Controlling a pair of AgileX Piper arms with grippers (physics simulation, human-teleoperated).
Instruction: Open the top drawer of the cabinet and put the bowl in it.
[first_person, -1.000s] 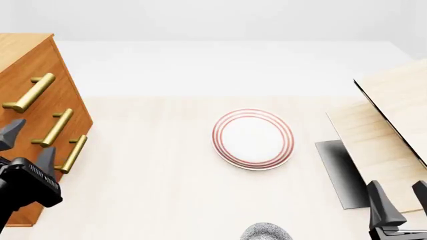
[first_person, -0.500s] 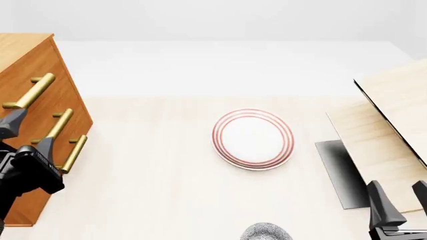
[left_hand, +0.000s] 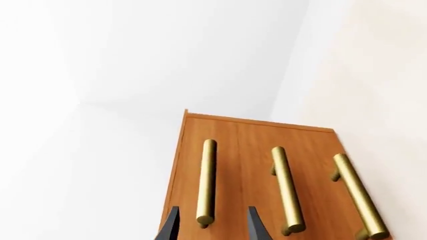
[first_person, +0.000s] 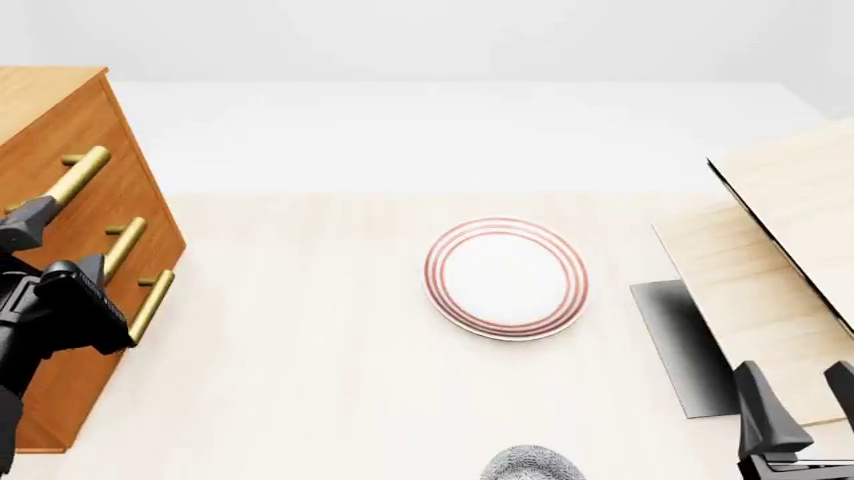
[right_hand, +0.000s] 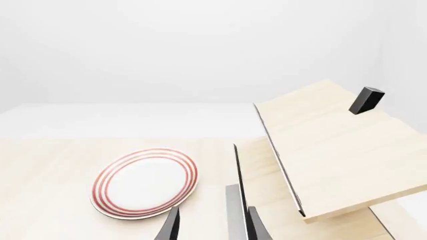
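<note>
The orange-brown cabinet (first_person: 134, 205) stands at the table's left edge, all three drawers closed. The top drawer (first_person: 96, 125) carries a brass bar handle (first_person: 74, 178), which in the left wrist view is the bar (left_hand: 207, 182) nearest the cabinet's top edge. My left gripper (first_person: 56, 245) is open at that handle's near end, and in the left wrist view the gripper (left_hand: 212, 226) has one finger on each side of the bar's tip. Only the rim of the speckled bowl (first_person: 534, 465) shows at the front edge. My right gripper (first_person: 801, 400) hangs open at the front right, holding nothing.
A flat white plate with red rings (first_person: 506, 277) lies mid-table, also visible in the right wrist view as the plate (right_hand: 145, 182). A pale light-wood box (first_person: 781, 230) with a raised lid fills the right side, with a dark panel (first_person: 674, 340) beside it. Two lower brass handles (first_person: 120, 250) sit under the top one.
My left gripper has moved up and forward along the cabinet front, from the lower handles to the top handle's near end. The right gripper, bowl and plate have not moved.
</note>
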